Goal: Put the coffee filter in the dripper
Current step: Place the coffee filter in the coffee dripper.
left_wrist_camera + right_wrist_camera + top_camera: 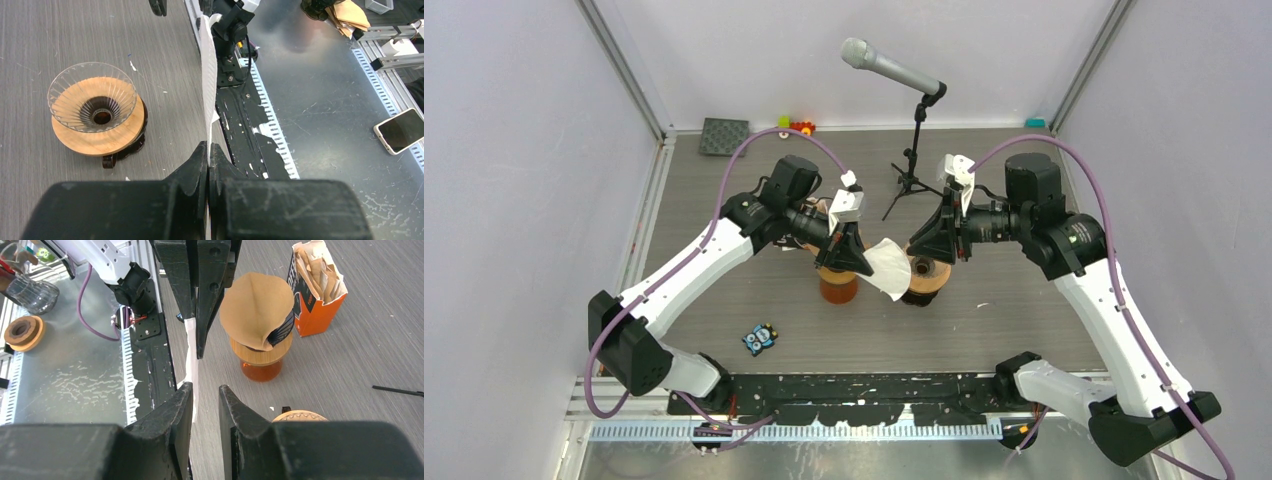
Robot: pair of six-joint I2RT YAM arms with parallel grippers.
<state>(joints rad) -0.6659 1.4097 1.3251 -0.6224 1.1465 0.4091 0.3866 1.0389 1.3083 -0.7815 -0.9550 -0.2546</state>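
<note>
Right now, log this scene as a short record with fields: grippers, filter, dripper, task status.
left gripper: shut on the white coffee filter
right gripper: jaws apart, next to the filter's edge, not clamped on it
dripper: glass, upright on its wooden base, empty
nearby: brown filter on an amber stand, orange box of filters
task status: filter not yet in dripper
</note>
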